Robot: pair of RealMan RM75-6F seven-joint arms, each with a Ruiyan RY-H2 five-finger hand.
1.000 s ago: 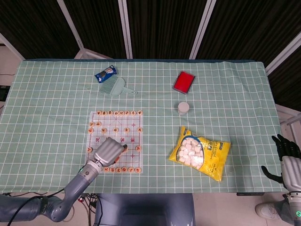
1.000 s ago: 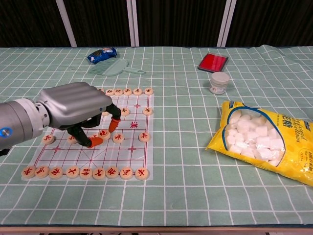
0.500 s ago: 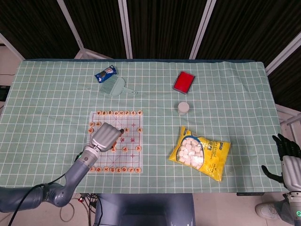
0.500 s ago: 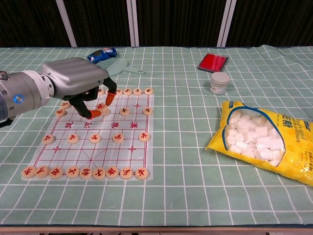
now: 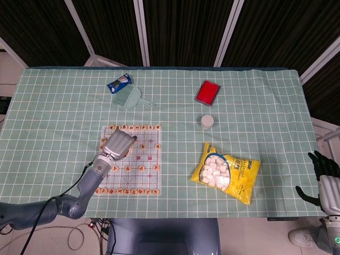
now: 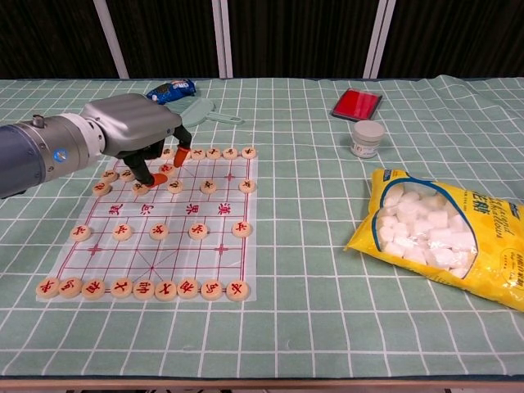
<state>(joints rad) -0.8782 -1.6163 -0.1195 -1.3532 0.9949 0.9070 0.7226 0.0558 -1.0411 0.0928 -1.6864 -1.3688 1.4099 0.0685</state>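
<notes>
Cloth (image 5: pixel 53 106): green grid, covers the table.
Board (image 6: pixel 221 219): flat, front-left, discs lined along both ends.
Left hand (image 6: pixel 135 135): fingers curled down over far-row disc (image 6: pixel 160 177); actual hold indeterminable.
Right hand (image 5: pixel 323 178): off-table, slack-fingered, holding nothing.

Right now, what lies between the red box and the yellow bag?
A small white jar stands between the red box and the yellow bag; the head view shows it best.

The left hand (image 5: pixel 120 144) hovers over the chessboard (image 5: pixel 130 159) (right hand (image 5: pixel 321 180) off-table).
</notes>
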